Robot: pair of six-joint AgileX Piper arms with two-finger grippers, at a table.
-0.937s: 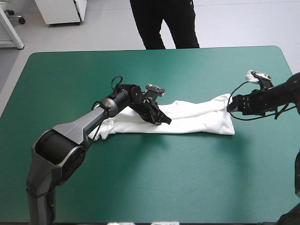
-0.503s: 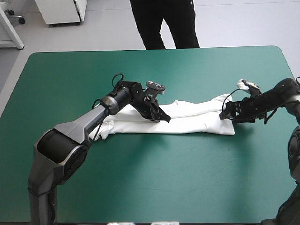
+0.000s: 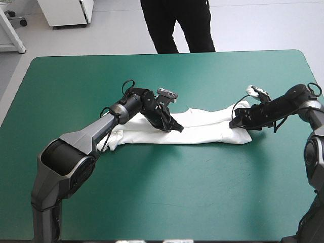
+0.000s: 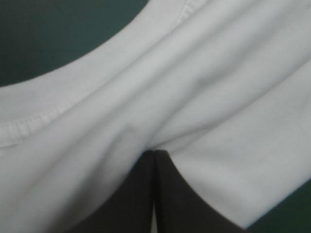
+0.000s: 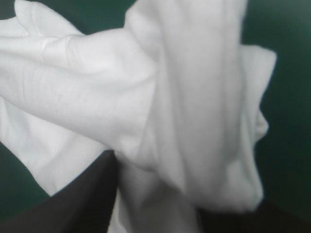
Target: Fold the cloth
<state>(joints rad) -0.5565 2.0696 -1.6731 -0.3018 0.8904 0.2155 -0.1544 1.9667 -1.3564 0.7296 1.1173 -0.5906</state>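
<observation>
— So, where does the T-shirt (image 3: pixel 202 126) lie?

— You have it as a long, narrow folded band across the middle of the table's teal-green cover (image 3: pixel 167 192), running from left to right, well clear of every edge.

— And my left gripper (image 3: pixel 178 129)?

— You'll find it down on the band, a little left of its middle. From the wrist, its black fingers (image 4: pixel 136 194) meet in one pointed arch, with a ridge of white cloth pinched at the tip and a stitched hem curving past beyond it.

— The right gripper (image 3: pixel 235 123)?

— It sits at the band's right end, which is bunched and raised a little off the cover. Your right wrist view shows the cloth gathered between the fingers and draped over them, and they're still closing on that end. The tips themselves are hidden under the fabric.
</observation>
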